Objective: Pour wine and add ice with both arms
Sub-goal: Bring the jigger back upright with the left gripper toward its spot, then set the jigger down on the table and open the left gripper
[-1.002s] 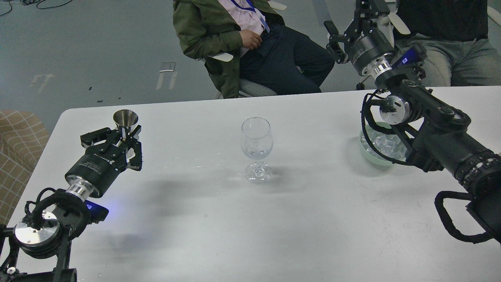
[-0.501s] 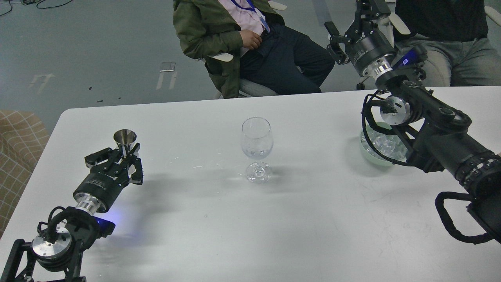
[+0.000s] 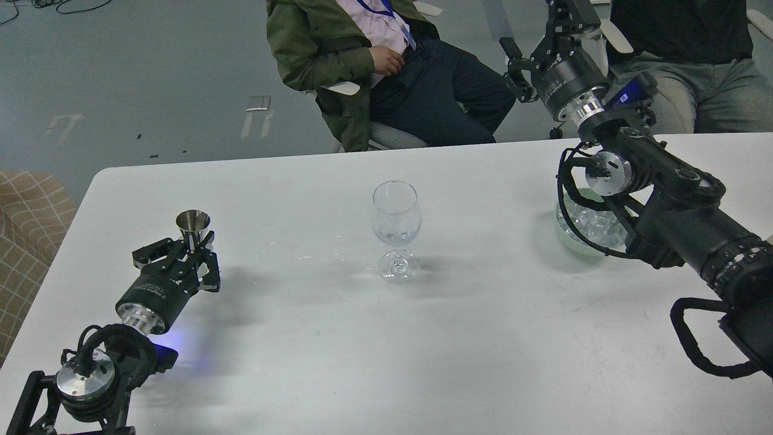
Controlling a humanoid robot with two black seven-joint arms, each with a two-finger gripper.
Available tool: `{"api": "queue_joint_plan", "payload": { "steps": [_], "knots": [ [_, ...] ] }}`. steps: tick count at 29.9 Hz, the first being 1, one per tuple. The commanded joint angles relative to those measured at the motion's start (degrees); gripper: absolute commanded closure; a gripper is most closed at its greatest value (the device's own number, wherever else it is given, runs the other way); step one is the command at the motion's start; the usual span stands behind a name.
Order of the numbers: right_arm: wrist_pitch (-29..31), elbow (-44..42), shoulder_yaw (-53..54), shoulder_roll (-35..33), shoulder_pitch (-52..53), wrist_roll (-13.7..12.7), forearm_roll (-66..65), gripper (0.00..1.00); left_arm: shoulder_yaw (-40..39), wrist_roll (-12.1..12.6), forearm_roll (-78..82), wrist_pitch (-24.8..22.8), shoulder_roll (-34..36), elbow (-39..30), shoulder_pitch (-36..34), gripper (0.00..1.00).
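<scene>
A clear stemmed wine glass [image 3: 395,217] stands upright at the middle of the white table [image 3: 459,338], with something clear and glassy low in its bowl. My left gripper [image 3: 188,251] is low over the table's left side, shut on the stem of a small steel measuring cup [image 3: 193,222] that stands upright with its mouth up. My right gripper [image 3: 552,27] is raised beyond the table's far edge at the upper right, its fingers spread and empty. Clear ice cubes [image 3: 595,225] lie in a pale green bowl [image 3: 564,237], partly hidden by my right arm.
Two people sit on chairs just behind the table's far edge, one in a green jacket [image 3: 314,54] and one at the right [image 3: 694,66] close to my right gripper. A checkered sofa [image 3: 30,217] stands off the table's left edge.
My left gripper has drawn back toward me and lower, carrying the steel cup with it. My right gripper has stayed in place. The glass and bowl have not moved.
</scene>
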Motion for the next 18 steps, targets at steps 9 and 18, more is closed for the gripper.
{"api": "queue_joint_plan", "payload": {
  "steps": [9, 18],
  "knots": [
    [0.09, 0.00, 0.00, -0.09, -0.08, 0.00, 0.00, 0.00, 0.09, -1.05, 0.10, 1.24, -0.09, 0.44, 0.02, 0.75],
    [0.09, 0.00, 0.00, 0.00, -0.26, 0.00, 0.00, 0.00, 0.18, -0.96, 0.19, 1.06, 0.08, 0.44, -0.07, 0.60]
  ]
}}
